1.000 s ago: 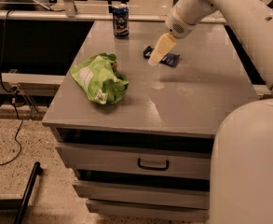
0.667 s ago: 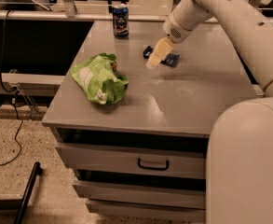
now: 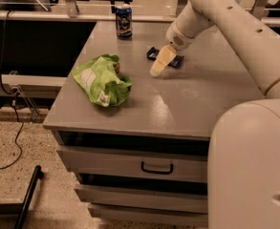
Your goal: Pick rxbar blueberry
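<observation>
The white robot arm (image 3: 235,27) reaches down from above and to the right of the green bag (image 3: 102,82). The grey table (image 3: 187,104) carries everything, and the crumpled green bag lies near its left edge. The hand (image 3: 156,67) hangs to the right of the green bag, tilted, its tip close to the tabletop; whether it is apart or together I cannot tell. A blue can (image 3: 123,20) stands upright behind the green bag. The rxbar blueberry (image 3: 152,53) lies flat to the right of the green bag, partly hidden behind the hand.
</observation>
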### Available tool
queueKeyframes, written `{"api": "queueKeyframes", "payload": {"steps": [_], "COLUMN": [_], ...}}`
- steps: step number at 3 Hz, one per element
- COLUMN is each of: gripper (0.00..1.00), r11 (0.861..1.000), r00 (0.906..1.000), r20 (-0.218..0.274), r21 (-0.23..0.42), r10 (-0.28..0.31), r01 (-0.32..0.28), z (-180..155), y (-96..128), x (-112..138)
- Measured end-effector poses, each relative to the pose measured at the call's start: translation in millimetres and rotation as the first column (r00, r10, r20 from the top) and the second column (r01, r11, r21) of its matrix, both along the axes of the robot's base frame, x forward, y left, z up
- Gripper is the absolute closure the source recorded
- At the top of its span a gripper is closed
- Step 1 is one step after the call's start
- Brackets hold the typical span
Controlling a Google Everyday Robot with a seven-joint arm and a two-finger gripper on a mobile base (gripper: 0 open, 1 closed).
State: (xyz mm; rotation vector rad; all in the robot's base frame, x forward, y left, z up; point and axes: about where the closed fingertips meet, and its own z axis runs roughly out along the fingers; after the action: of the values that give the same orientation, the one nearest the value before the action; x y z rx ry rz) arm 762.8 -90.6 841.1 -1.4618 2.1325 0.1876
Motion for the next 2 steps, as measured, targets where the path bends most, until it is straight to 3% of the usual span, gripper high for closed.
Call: {"api": "queueKeyframes", "payload": {"steps": [1, 2], "gripper": [0.13, 0.36], "r11": [1.000, 1.000], "r00": [1.0000, 0.9999], "r20": [-0.004, -0.009], "r21": [0.000, -0.001], "r10": [0.002, 0.005], "r01": [-0.002, -0.005], "z": [-3.0, -6.4], "y": [1.7, 3.7], "x": [0.3, 0.6]}}
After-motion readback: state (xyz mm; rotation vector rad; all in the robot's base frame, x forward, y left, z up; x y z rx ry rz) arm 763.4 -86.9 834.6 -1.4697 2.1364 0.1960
